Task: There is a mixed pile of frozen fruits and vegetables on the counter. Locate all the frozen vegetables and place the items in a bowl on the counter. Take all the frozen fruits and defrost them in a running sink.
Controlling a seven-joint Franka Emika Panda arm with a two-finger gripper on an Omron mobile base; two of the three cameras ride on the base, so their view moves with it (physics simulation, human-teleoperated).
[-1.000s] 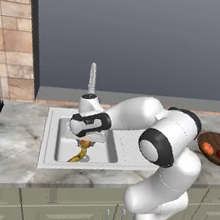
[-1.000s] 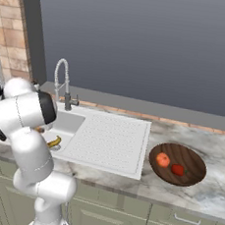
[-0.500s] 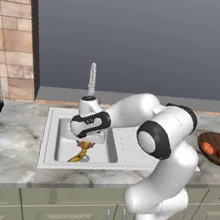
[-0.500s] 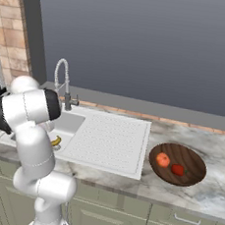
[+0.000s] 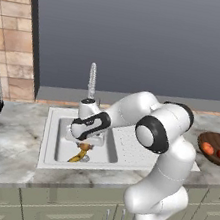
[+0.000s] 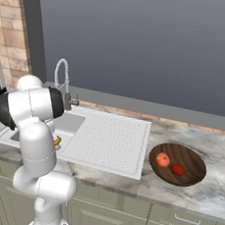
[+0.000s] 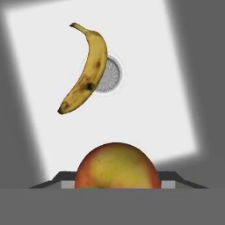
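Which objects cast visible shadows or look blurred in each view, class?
Hand view: the round fruit looms large but sharp-edged, while the basin's edges look blurred; the banana stays sharp on the evenly lit sink floor. Right base view: the bowl throws no visible shadow on the counter.

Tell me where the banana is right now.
The banana lies on the floor of the sink basin, partly over the round drain, directly below the hand, which holds the small orange-yellow fruit above it.

Hidden and cut off, as I see it

My arm covers most of the banana (image 6: pixel 57 140) from the right base; the round fruit (image 7: pixel 116 166) sits between the fingers, its underside cut off in my hand view.
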